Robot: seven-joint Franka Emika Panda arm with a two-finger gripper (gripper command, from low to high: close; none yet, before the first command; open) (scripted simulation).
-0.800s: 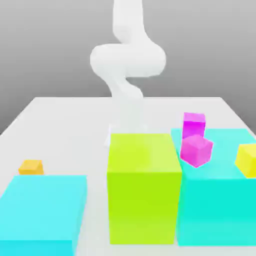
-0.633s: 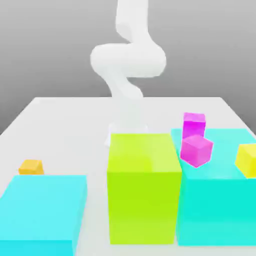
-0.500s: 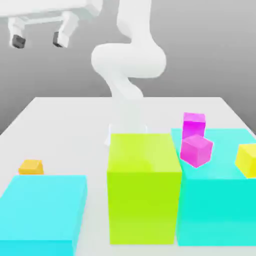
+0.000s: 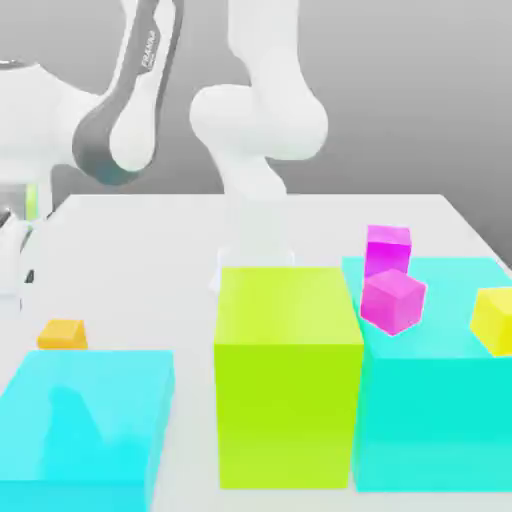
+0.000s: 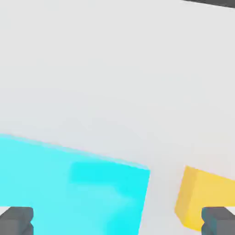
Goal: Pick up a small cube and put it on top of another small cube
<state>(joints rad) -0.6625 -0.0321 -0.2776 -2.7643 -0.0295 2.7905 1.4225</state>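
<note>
The small orange cube (image 4: 62, 334) rests on the white table just behind the low cyan block (image 4: 88, 425), at the exterior view's left. My gripper (image 4: 13, 268) hangs at that view's far left edge, above the table and a little to the left of the orange cube. In the hand view the two dark fingertips (image 5: 16, 221) stand wide apart with nothing between them, so the gripper (image 5: 117, 222) is open. The same view looks down on the orange cube (image 5: 201, 198) close to one fingertip, with a corner of the cyan block (image 5: 73, 183) beside it.
A tall lime block (image 4: 288, 375) stands in the middle, with a big cyan block (image 4: 435, 400) against it on the exterior view's right. Two magenta cubes (image 4: 392, 300) and a small yellow cube (image 4: 493, 320) sit at that cyan block. The arm's base (image 4: 255, 240) rises behind the lime block.
The arm has swung in from the top left and dropped. The gripper has come down to the left edge near the orange cube. The cubes and blocks have not moved.
</note>
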